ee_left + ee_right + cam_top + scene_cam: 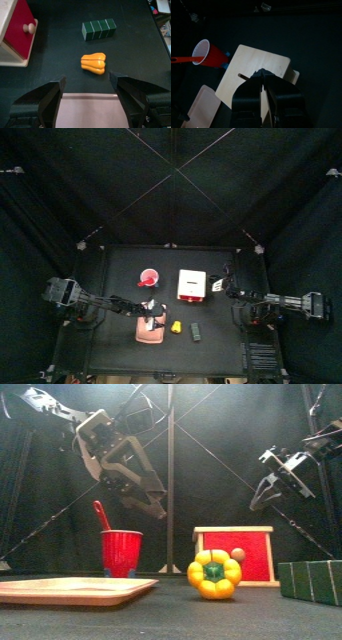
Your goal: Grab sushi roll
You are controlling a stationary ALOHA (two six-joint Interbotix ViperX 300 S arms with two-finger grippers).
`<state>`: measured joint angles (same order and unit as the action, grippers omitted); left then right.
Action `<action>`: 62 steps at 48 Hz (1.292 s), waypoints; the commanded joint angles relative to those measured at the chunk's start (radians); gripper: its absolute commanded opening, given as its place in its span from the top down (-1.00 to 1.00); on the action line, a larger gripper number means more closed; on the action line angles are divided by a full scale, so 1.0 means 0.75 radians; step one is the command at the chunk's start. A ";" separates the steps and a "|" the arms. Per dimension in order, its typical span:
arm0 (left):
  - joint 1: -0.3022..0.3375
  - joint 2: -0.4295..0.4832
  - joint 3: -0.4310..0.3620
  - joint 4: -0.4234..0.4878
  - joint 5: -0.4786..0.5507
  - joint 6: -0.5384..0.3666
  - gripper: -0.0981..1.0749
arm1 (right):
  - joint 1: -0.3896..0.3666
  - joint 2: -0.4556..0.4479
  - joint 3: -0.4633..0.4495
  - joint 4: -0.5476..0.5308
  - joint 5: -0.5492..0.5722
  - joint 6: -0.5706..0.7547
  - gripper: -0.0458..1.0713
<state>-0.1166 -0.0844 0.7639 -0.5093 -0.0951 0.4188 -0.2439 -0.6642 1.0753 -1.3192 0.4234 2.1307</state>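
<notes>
My left gripper (87, 90) hangs with jaws apart over the pink slab (90, 110). Just beyond it lies the yellow piece (93, 63), then the roll (98, 29) (dark, ridged). My right gripper (264, 80), jaws together, hovers above the box (254, 67).

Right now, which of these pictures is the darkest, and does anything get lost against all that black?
Top view: darkest; the curtains swallow the light, and the sushi roll nearly vanishes into the black table. Front view: the yellow pepper and red cup stand out brightly against the backdrop. Left wrist view: evenly lit. Right wrist view: the right gripper is a dark silhouette over the pale box.
</notes>
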 commanded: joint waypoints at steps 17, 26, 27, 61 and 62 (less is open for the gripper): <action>-0.002 -0.256 0.196 -0.037 -0.104 -0.002 -0.87 | 0.286 -0.016 -0.151 -0.006 -0.200 -0.016 0.21; -0.004 -0.411 0.366 -0.174 -0.184 -0.002 -0.87 | 0.483 -0.006 -0.233 0.067 -0.215 -0.014 0.10; -0.004 -0.425 0.378 -0.188 -0.188 -0.002 -0.87 | 0.499 -0.002 -0.241 0.080 -0.207 -0.014 0.08; -0.006 -0.552 0.495 -0.354 -0.268 -0.002 -0.87 | 0.910 0.188 -0.436 0.669 0.730 -0.256 -0.04; -0.006 -0.552 0.495 -0.356 -0.268 0.000 -0.87 | 0.910 0.202 -0.442 0.716 0.734 -0.276 -0.04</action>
<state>-0.1197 -0.5031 1.1474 -0.7731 -0.2884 0.4172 0.4372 -0.5384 0.7793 -0.8943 0.9633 1.9742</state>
